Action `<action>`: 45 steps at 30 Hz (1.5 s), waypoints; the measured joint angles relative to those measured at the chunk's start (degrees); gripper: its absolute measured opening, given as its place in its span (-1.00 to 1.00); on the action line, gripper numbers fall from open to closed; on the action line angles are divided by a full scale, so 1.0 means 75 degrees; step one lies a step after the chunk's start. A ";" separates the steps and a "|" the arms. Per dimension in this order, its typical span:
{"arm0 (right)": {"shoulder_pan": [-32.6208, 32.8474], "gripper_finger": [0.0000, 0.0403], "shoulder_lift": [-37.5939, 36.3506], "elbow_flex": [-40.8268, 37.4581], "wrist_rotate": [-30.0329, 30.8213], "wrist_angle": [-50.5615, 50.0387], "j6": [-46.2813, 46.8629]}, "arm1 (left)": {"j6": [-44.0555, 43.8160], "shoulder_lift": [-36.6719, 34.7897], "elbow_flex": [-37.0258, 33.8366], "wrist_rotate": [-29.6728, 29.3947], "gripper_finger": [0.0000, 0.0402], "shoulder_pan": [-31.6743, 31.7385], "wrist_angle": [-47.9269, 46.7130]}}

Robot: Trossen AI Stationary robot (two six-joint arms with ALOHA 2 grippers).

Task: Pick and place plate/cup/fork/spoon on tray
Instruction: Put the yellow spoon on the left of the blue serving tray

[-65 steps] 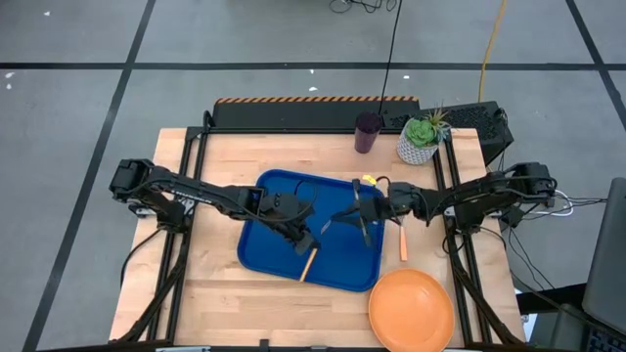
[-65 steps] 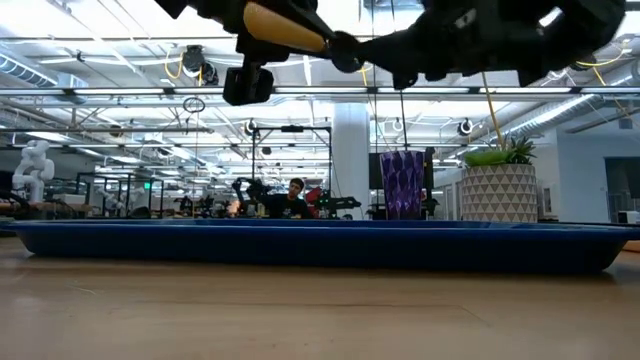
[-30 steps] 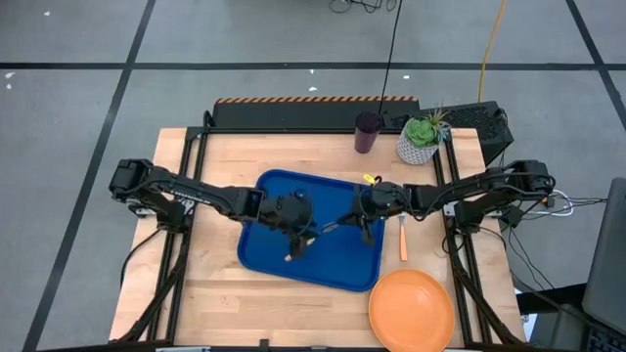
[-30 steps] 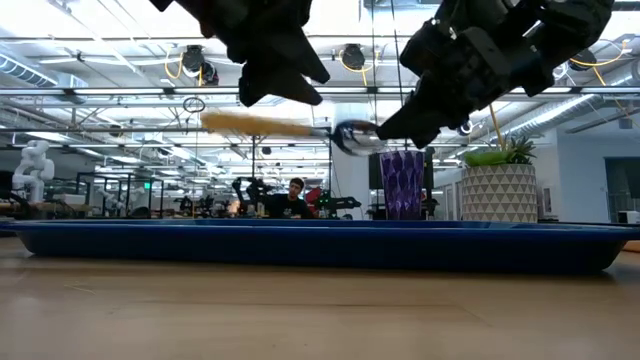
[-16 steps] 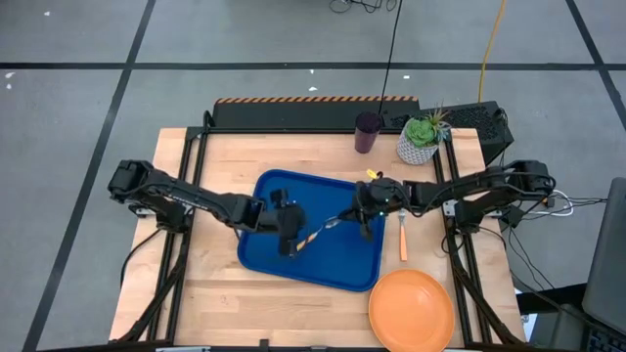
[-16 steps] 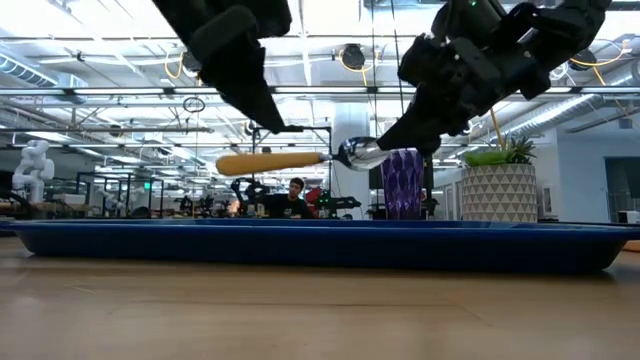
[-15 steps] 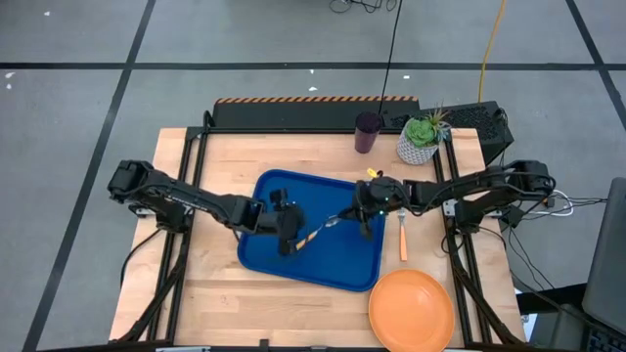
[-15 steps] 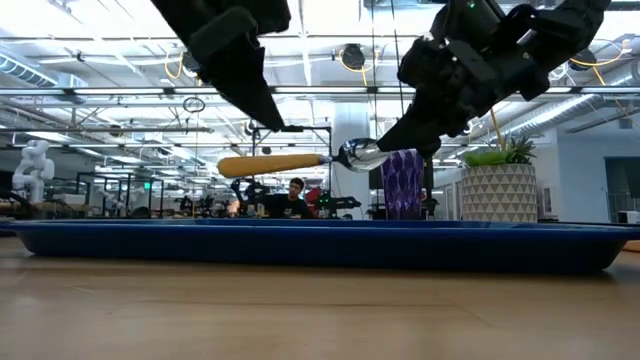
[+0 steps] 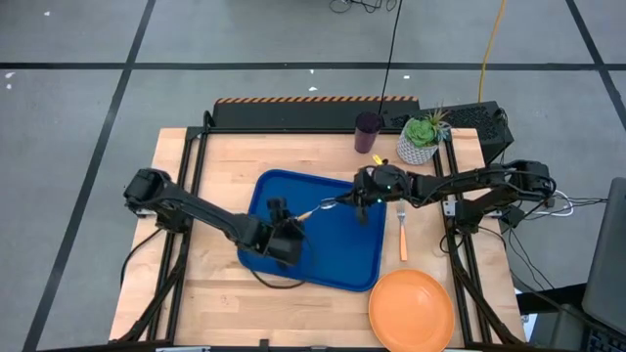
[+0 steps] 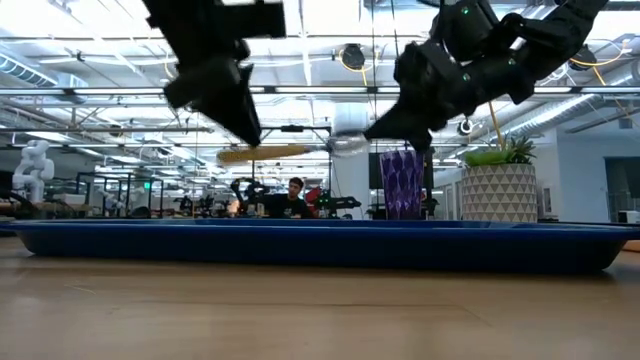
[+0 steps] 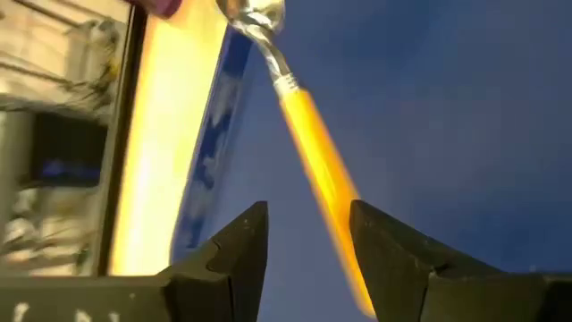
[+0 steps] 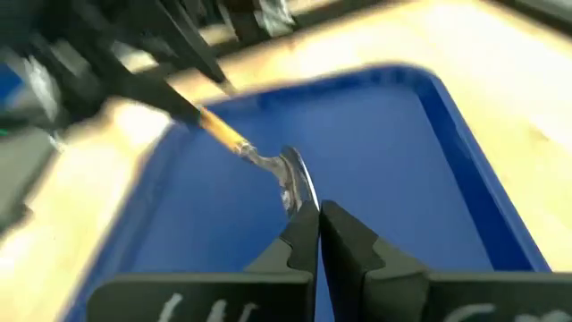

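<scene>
The spoon (image 9: pixel 318 207), with a silver bowl and an orange handle, hangs about level above the blue tray (image 9: pixel 342 259). My right gripper (image 9: pixel 347 201) is shut on its bowl end. My left gripper (image 11: pixel 308 215) is open over the tray's left part, one finger on either side of the orange handle (image 11: pixel 322 174). The fork (image 9: pixel 402 235) lies on the wood just right of the tray. Near the front right corner the orange plate (image 9: pixel 411 308) rests flat. The purple cup (image 9: pixel 369 132) stands upright at the far edge. My right gripper pinches the spoon's silver bowl (image 12: pixel 293 179) at its free tip between its two shut fingers. The fingers come from the table's right, slanting slightly down, along the spoon. The spoon sticks out toward the left, lifted clear of the tray. My left gripper: whether a finger touches the handle, I cannot tell.
A white pot with a green succulent (image 9: pixel 421 137) stands at the far right, beside the cup. Bare wood lies left of the tray and along the near edge. In the low view the tray's raised lip (image 10: pixel 300 245) runs across the table.
My right gripper has carried the spoon toward the table's far edge and slightly down; the spoon stays about level. My left gripper has rolled and tipped downward, sinking over the tray's left part until its open fingers stand around the handle.
</scene>
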 joint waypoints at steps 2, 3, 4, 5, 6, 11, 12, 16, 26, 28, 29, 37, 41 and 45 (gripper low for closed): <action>-0.0001 -1.00 0.0000 -0.0007 -0.0245 0.0292 0.0191 | -0.0079 0.0336 0.0290 -0.0248 -0.19 -0.0003 -0.0083; -0.0001 -1.00 0.0000 -0.0006 -0.0309 0.0413 0.0263 | -0.0112 0.0468 0.0448 -0.0365 -0.19 0.0000 -0.0289; -0.0001 -1.00 -0.0003 -0.0001 -0.0365 0.0435 0.0306 | -0.0142 0.0581 0.0612 -0.0486 -0.19 0.0013 -0.0451; -0.0001 -1.00 -0.0003 -0.0001 -0.0384 0.0398 0.0347 | -0.0181 0.0660 0.0779 -0.0566 -0.19 0.0032 -0.0481; -0.0001 -1.00 -0.0003 -0.0004 -0.0382 0.0369 0.0375 | -0.0213 0.0733 0.0892 -0.0614 -0.19 0.0049 -0.0567; 0.0055 -1.00 -0.0003 -0.0004 -0.0376 0.0339 0.0486 | -0.0254 0.0918 0.1257 -0.0715 -0.19 0.0219 -0.1041; 0.0079 -1.00 -0.0003 -0.0004 -0.0376 0.0360 0.0501 | -0.0260 0.0901 0.1263 -0.0721 -0.19 0.0257 -0.1103; 0.0137 -1.00 -0.0003 -0.0004 -0.0379 0.0459 0.0533 | -0.0775 0.0912 0.1245 -0.0564 -0.28 0.0428 -0.1383; 0.0151 -0.97 0.0000 -0.0007 -0.0419 0.0461 0.0374 | -0.1394 0.0900 0.1248 0.0118 -0.91 0.0566 -0.1851; 0.0153 -0.95 0.0000 -0.0007 -0.0419 0.0458 0.0330 | -0.1470 0.0900 0.1248 0.0272 -0.92 0.0574 -0.1851; 0.0151 -0.93 0.0000 -0.0007 -0.0420 0.0458 0.0322 | -0.1530 0.0900 0.1248 0.0316 -0.93 0.0574 -0.1846; 0.0130 -0.64 -0.0003 -0.0007 -0.0373 0.0470 0.0121 | -0.2100 0.0903 0.1233 0.1409 -0.94 0.0557 -0.1899; 0.0033 -0.41 -0.0003 -0.0007 -0.0396 0.0250 0.0062 | -0.2726 0.0903 0.1236 0.1913 -0.94 0.0560 -0.1882; -0.0018 -0.21 -0.0003 -0.0007 -0.0393 -0.0285 -0.0031 | -0.4004 0.0903 0.1219 0.2263 -0.94 0.0613 -0.2419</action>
